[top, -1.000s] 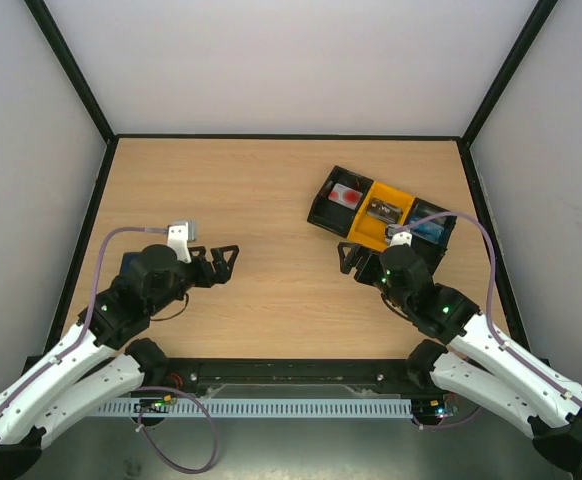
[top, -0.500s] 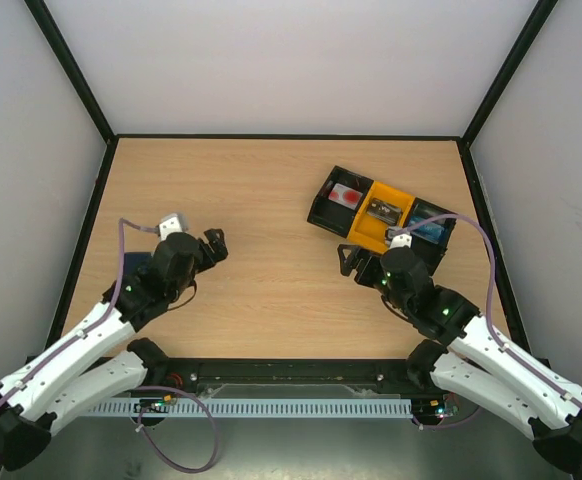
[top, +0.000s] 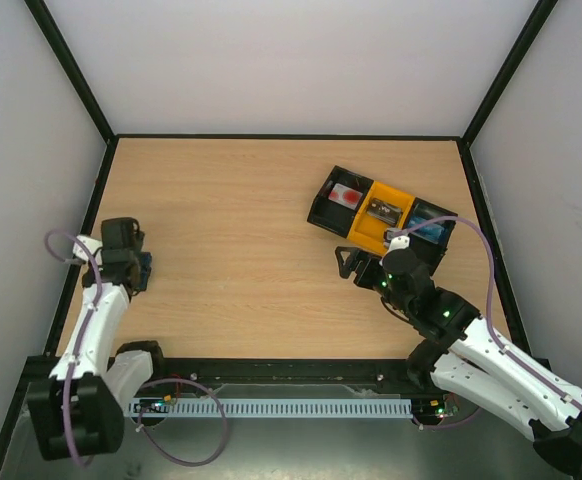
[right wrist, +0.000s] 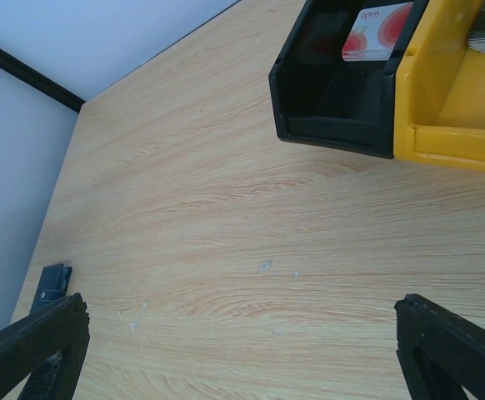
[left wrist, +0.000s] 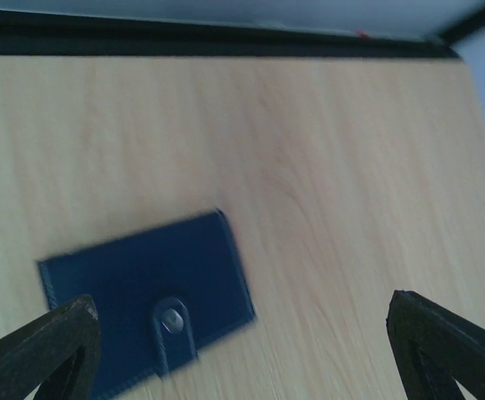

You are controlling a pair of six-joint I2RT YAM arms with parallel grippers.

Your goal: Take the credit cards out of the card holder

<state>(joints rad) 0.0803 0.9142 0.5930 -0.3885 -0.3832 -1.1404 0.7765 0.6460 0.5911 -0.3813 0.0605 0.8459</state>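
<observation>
Left tool: left gripper [left wrist: 238, 302] is released, jaws spread wide, nothing held. It points down at the left side of the light wooden tabletop [top: 251, 200].
Card holder: the small flat navy-blue folding wallet [left wrist: 134, 292] lies flat on the wood at the left edge of the table, about midway between near and far. It sits right under my left wrist camera, closer to the left finger than the right.
Holder state: folded shut. I see the little closing tab [left wrist: 173, 329] with its round snap lapped over one long edge.
Contact: the left wrist view is smeared, so I can't tell whether a finger touches the wallet.
Right tool: right gripper [right wrist: 241, 302] is released too, jaws wide and empty. It hangs over bare wood just near-left of the tray.
Tray: black-and-yellow three-compartment plastic tray [right wrist: 334, 137] sits at the far right of the table, skewed to the edges.
Pink card: the pinkish-white plastic card with a red round spot [right wrist: 376, 33] lies in the tray's left black compartment.
Black card: a small dark card with light marks [top: 381, 208] lies in the yellow middle compartment. It is tiny from the top camera, so I read it as probably the black one.
Right compartment: something bluish is in it, partly behind the right arm's cable. I can't identify it.
Spacing: wallet and tray are well apart, on opposite sides of the table.
</observation>
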